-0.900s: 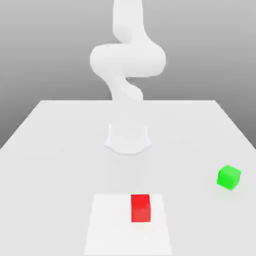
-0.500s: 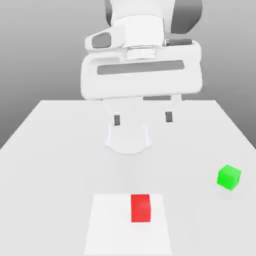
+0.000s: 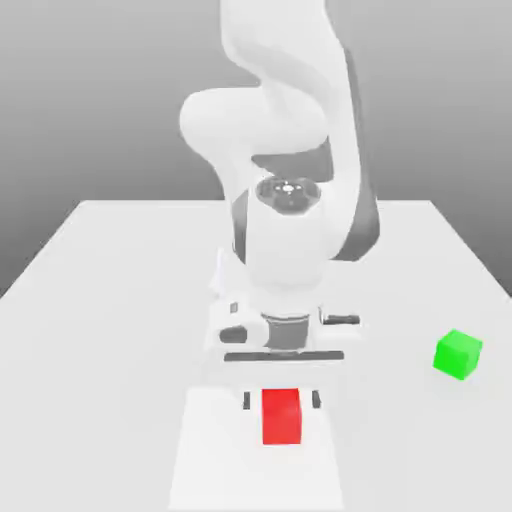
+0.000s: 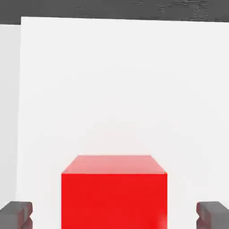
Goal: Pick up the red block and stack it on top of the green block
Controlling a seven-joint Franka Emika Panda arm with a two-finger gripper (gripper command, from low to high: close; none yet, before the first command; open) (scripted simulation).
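There are two cubes in all: one red block (image 3: 281, 416) and one green block (image 3: 458, 354). One white arm reaches down over the scene, and its single gripper (image 3: 281, 400) hangs directly above the red block.

The gripper's two dark fingertips (image 3: 247, 401) stand on either side of the red block, level with its upper part, with a visible gap between each tip and the cube's side. In the hand view the red block (image 4: 114, 192) sits centred between the fingertips (image 4: 17, 213), which are spread wider than the cube and hold nothing.

The red block rests on a brighter white square patch (image 3: 215, 450) on the pale grey worktop (image 3: 100, 300). The green block sits well apart from it, toward the exterior view's right, on the bare worktop near its edge. Behind the worktop is a plain grey backdrop.
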